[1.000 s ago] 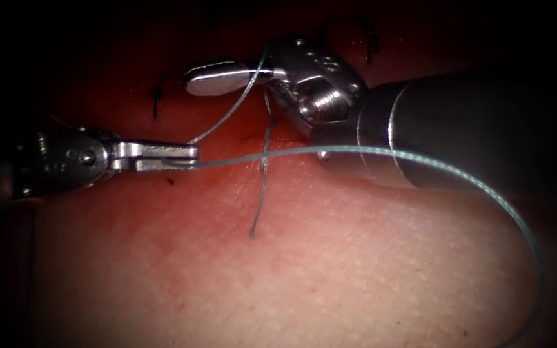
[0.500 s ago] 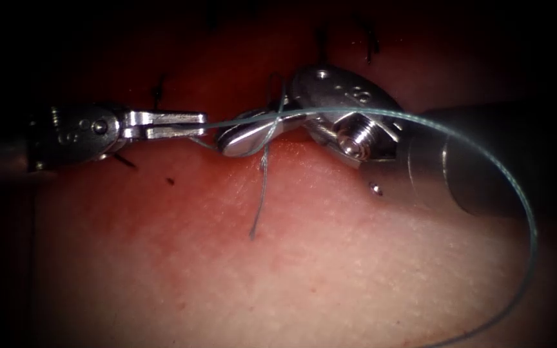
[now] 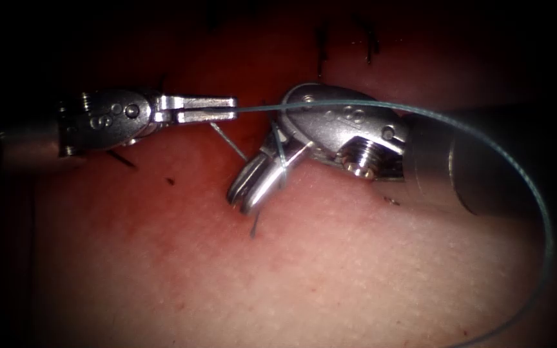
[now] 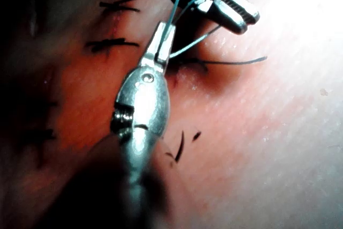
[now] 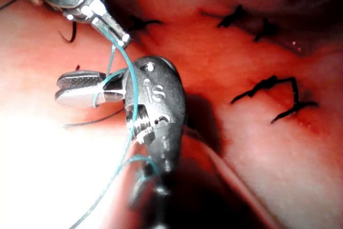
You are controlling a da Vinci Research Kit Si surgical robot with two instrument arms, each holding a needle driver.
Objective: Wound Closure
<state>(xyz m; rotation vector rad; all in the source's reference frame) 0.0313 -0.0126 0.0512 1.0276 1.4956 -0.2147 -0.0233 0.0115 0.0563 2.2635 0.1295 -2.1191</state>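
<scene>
The thread (image 3: 459,125) is being gripped by the left tool (image 3: 227,109), jaws closed, and is being draped over the right tool (image 3: 249,193), whose jaws are slightly parted on the tissue (image 3: 356,270), gripping nothing.

Taut thread (image 3: 259,108) bars the gap between tools; tissue (image 3: 330,270) below seems open.

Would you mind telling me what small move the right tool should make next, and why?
Probably close the right tool on the short thread end: its jaws are open and empty with thread looped around them, that end lies just beyond their tips, and the left tool holds the long strand.
</scene>
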